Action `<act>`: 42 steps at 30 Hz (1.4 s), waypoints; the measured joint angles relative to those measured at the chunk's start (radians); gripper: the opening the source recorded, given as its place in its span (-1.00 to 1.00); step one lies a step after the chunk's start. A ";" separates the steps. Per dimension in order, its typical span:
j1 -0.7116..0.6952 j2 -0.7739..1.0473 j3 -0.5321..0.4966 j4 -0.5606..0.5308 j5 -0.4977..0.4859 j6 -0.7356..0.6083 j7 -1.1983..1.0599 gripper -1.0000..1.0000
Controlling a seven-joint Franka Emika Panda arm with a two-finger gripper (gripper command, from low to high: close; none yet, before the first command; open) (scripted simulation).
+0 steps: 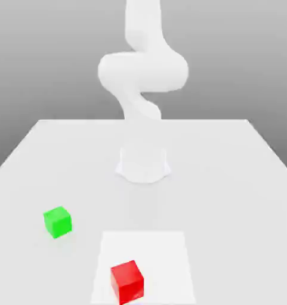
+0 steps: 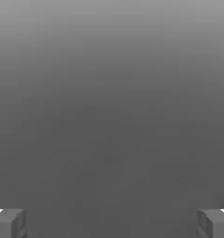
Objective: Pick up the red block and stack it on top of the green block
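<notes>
The end effector (image 2: 112, 223), fingers spread wide and empty, has no block between them; the red block (image 1: 127, 280) sits near on the tabletop (image 1: 229, 179), the green block (image 1: 57, 221) to its left and farther.

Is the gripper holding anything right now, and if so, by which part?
Nothing is held. The gripper is open with an empty gap; the red block and green block both sit on the table, apart.

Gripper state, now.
Gripper: open, fingers wide apart, holding nothing.
</notes>
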 joint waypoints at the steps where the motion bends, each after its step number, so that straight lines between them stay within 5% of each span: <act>1: -0.027 0.038 0.023 -0.007 -0.008 0.014 0.045 0.00; 14: -0.236 0.509 0.187 -0.089 -0.164 0.178 0.637 0.00; 30: -0.224 1.044 0.138 -0.152 -0.154 0.462 1.088 0.00; 31: -0.210 1.079 0.121 -0.146 -0.170 0.490 1.101 -1.00; 42: -0.238 0.964 0.161 -0.166 -0.106 0.399 1.054 -1.00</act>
